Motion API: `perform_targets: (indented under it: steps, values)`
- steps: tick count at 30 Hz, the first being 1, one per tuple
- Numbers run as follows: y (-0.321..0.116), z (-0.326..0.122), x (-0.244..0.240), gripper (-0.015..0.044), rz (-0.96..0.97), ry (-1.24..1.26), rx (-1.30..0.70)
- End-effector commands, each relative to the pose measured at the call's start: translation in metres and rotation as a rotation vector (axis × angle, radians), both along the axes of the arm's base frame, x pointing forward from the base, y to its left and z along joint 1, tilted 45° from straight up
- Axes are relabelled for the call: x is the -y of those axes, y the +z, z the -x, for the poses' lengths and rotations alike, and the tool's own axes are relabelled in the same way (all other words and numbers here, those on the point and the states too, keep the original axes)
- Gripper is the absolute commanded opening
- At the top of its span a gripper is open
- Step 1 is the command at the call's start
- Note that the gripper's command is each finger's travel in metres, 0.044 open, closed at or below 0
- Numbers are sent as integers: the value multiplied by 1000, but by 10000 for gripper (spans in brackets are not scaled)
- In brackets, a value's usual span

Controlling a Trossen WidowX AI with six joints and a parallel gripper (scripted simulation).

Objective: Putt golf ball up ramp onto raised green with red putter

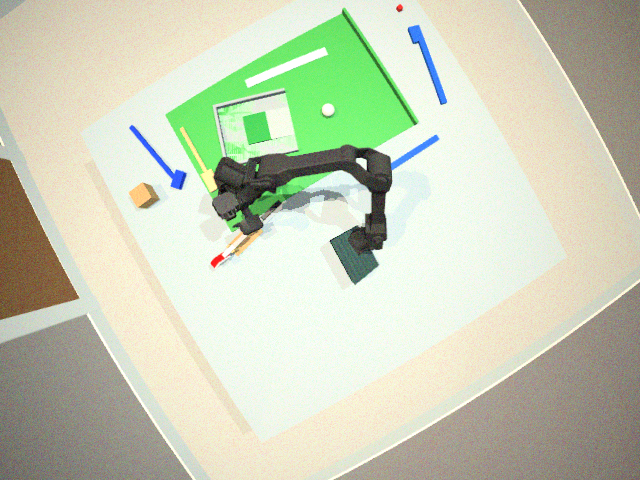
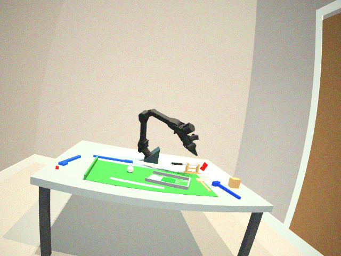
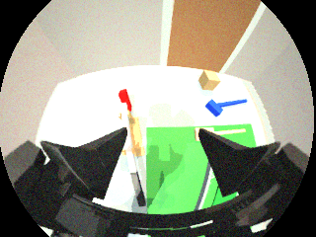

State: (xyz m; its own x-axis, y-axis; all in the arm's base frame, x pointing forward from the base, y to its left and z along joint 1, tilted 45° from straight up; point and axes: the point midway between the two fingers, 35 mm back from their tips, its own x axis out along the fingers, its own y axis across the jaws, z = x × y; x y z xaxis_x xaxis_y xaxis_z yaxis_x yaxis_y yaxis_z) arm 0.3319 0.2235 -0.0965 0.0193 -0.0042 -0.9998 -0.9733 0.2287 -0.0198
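Observation:
The red putter, with red head, white shaft and black grip, lies across a wooden rack. My gripper is open and empty, above the table near the rack; in the wrist view the putter runs left of the middle between the fingers. The white golf ball lies on the green mat. The white ramp leads to the raised green inside grey walls.
A yellow mallet lies near the walled green. A blue mallet and wooden cube are beyond it. Other blue sticks, a red cube and a white strip also lie about.

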Motion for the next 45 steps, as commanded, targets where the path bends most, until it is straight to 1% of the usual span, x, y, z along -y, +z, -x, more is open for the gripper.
perform_targets:
  steps: [1, 3, 14, 21, 28, 33, 45]
  values:
    - [3, 61, 57, 440, 408, 183, -219]
    - [8, 68, 64, 440, 460, 213, -247]
    - [10, 68, 66, 440, 462, 214, -248]
    - [-6, 72, 82, 440, 462, 214, -248]
    - [-7, 72, 85, 440, 462, 214, -248]
    - [-22, 75, 99, 440, 463, 214, -248]
    - [-25, 76, 102, 440, 463, 214, -248]
